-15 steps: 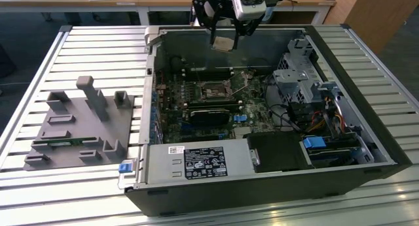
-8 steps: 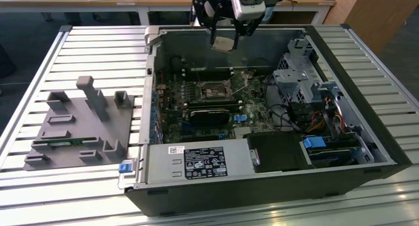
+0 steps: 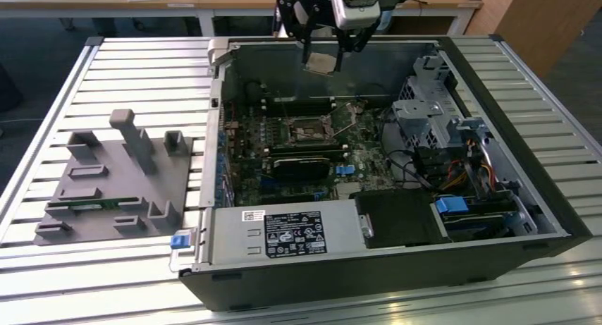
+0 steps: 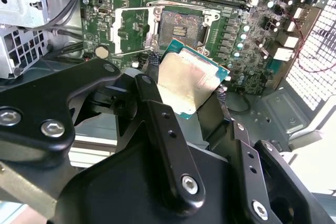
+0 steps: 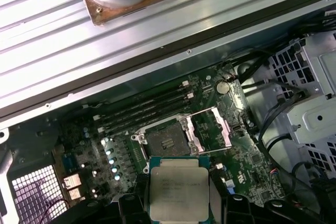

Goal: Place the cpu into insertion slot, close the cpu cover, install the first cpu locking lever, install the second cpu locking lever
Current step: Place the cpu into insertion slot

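Tool (image 4: 186, 77) around cpu (image 5: 178, 195) — well above insertion slot (image 5: 167, 141)

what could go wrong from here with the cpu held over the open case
1. The gripper grips the cpu only by its edges, high above the green motherboard; a slip would likely drop it onto the board.
2. In the second wrist view the cpu is held tilted well above the insertion slot; lowered askew, it may not seat.
3. The cpu cover lies flipped open beside the slot, so the gripper could catch it descending.
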Controlling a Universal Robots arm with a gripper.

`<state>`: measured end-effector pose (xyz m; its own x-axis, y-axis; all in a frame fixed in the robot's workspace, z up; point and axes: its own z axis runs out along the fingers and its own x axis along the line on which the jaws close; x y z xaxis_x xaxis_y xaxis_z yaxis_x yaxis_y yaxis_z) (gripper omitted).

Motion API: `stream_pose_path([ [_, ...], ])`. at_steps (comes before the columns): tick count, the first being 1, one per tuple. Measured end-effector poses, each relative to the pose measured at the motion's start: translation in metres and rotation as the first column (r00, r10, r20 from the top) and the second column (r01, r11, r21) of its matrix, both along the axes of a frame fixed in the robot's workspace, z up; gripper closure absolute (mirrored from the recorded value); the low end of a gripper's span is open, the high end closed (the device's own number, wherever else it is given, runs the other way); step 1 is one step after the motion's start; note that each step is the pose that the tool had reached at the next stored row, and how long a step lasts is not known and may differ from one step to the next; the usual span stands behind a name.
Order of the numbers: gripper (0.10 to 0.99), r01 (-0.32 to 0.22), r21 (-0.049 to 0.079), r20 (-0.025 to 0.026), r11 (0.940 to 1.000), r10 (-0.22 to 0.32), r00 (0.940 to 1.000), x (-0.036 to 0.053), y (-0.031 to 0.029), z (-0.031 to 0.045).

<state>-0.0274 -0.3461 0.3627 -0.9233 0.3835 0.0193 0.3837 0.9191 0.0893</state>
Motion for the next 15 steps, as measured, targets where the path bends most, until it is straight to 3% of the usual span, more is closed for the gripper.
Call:
stream_pose_path([
  [15,0.545,0.031,0.000,0.0000,0.9995,-0.031,0.9995,0.0000,0.0000,0.0000],
])
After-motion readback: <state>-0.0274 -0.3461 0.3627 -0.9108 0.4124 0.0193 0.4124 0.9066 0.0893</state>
